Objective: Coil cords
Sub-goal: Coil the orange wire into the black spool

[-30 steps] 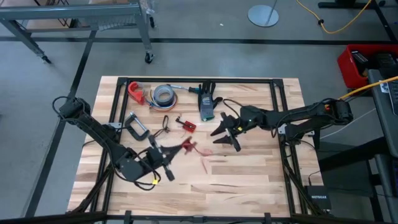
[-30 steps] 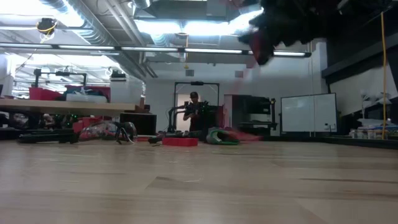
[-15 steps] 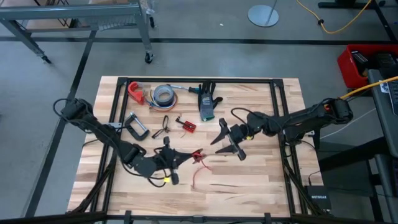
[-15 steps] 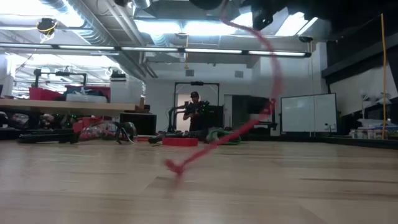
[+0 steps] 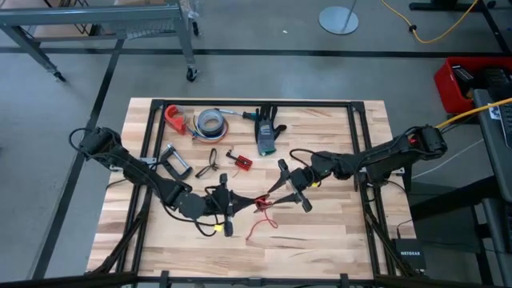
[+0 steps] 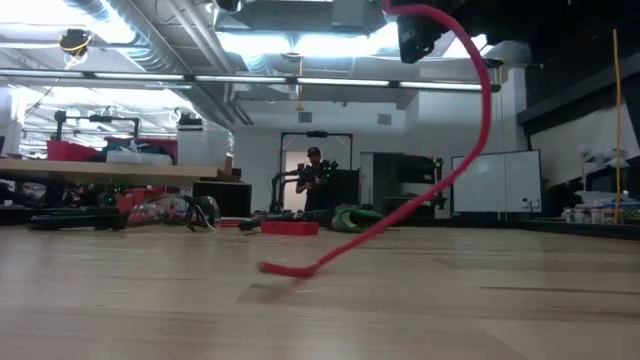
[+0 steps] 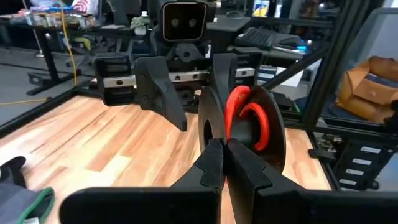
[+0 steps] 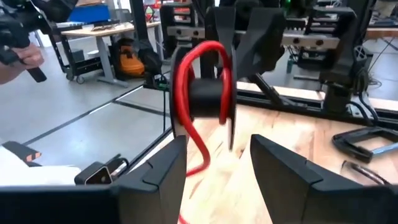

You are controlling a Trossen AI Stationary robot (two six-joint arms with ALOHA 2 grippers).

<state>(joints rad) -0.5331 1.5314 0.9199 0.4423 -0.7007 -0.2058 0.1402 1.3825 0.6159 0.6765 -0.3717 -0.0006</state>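
Left gripper (image 5: 226, 210), lower centre of the high view, is clenched on the red cord (image 5: 258, 224) at its fingertips. The cord loops upward, then trails down onto the table (image 5: 320, 232). Right gripper (image 5: 292, 188), centre frame, stands released, facing the left one, just beside the cord.

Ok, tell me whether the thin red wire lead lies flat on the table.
No: the thin red wire lead hangs from above, only its end touching wood.
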